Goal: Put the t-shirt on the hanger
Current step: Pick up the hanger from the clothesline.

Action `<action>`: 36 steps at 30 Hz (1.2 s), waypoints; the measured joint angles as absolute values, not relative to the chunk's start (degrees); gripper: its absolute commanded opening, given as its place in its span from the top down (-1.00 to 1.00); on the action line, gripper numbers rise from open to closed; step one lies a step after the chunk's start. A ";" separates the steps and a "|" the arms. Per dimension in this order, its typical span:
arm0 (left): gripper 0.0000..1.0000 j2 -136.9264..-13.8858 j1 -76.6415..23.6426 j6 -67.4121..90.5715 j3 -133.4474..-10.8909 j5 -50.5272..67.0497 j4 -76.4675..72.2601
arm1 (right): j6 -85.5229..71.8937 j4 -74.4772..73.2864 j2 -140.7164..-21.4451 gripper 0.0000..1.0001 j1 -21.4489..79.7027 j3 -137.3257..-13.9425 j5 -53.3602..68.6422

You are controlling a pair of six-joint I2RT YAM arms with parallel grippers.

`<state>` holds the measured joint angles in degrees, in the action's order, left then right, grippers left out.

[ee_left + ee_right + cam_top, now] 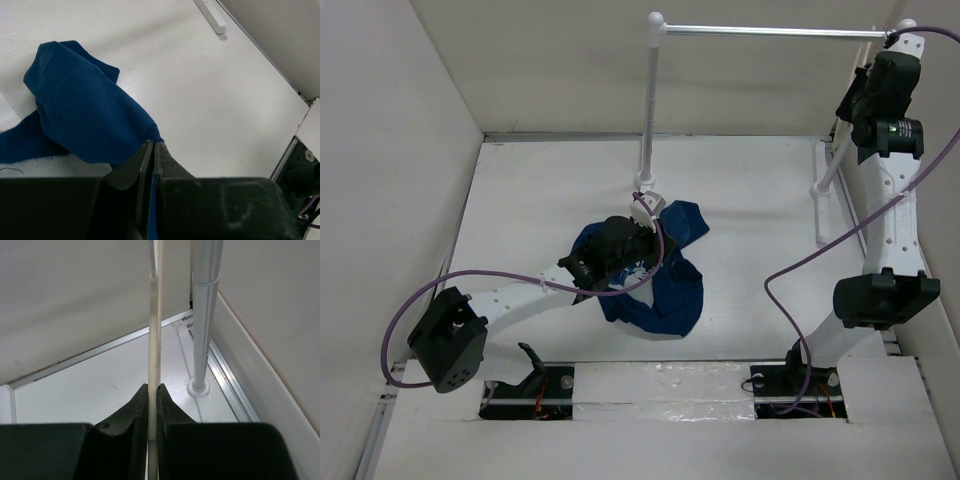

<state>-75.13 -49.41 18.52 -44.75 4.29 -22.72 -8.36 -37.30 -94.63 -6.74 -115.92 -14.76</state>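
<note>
The navy-blue t-shirt [665, 290] lies bunched at the middle of the table. My left gripper [645, 235] sits over it, and in the left wrist view the gripper [154, 145] is shut on a fold of the t-shirt [80, 115], with blue cloth showing between its jaws. My right arm is raised to the far right end of the rack, where my right gripper [860, 90] is level with the pale hanger [863, 55]. In the right wrist view the gripper [153, 388] is shut on a slim cream bar of the hanger [155, 315]. The hanger's hook is hidden.
A white rack with a silver top bar [770, 31] spans the back, its left pole [647, 110] standing just behind the t-shirt. Its right pole [202, 315] stands close beside the hanger. A white rack foot [212, 15] lies on the table. Walls close in on three sides.
</note>
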 measured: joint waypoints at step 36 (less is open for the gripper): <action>1.00 -73.28 -49.41 18.50 -44.23 4.08 -23.09 | -14.59 -24.80 -62.52 1.00 8.32 -73.82 -8.16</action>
